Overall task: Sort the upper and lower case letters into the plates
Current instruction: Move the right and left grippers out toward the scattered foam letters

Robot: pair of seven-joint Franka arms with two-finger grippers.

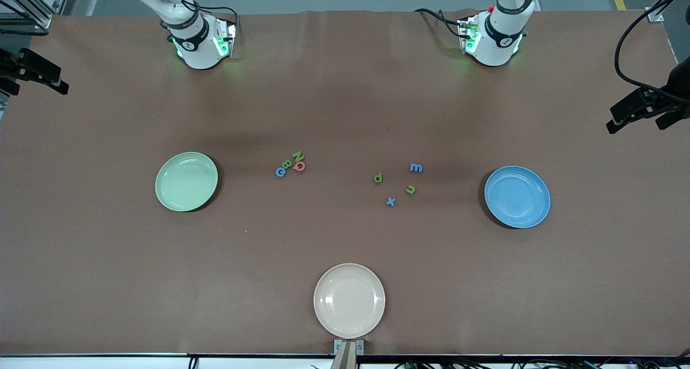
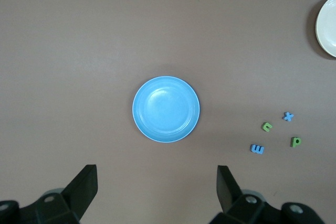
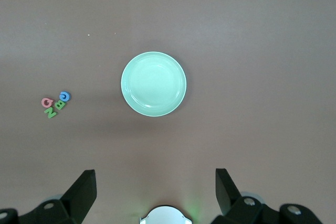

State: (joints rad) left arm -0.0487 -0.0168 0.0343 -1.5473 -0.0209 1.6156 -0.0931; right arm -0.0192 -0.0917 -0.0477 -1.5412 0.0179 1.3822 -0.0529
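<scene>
I see the capitals bunched tight mid-table: blue G (image 1: 280, 172), green B (image 1: 287, 165), green N (image 1: 298, 156) and red Q (image 1: 299, 167), nearest the pale green plate (image 1: 186, 181) toward the right arm's end. The small letters lie scattered: blue m (image 1: 415, 168), green p (image 1: 378, 178), green n (image 1: 411, 189), blue x (image 1: 391, 201), near the blue plate (image 1: 517, 196). A beige plate (image 1: 349, 300) sits nearest the camera. My left gripper (image 2: 156, 184) hangs over the blue plate, my right gripper (image 3: 155, 187) over the green, fingers apart, both empty

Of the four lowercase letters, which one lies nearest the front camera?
The blue x. It lies lowest in the front view, below the green n, green p and blue m.
</scene>
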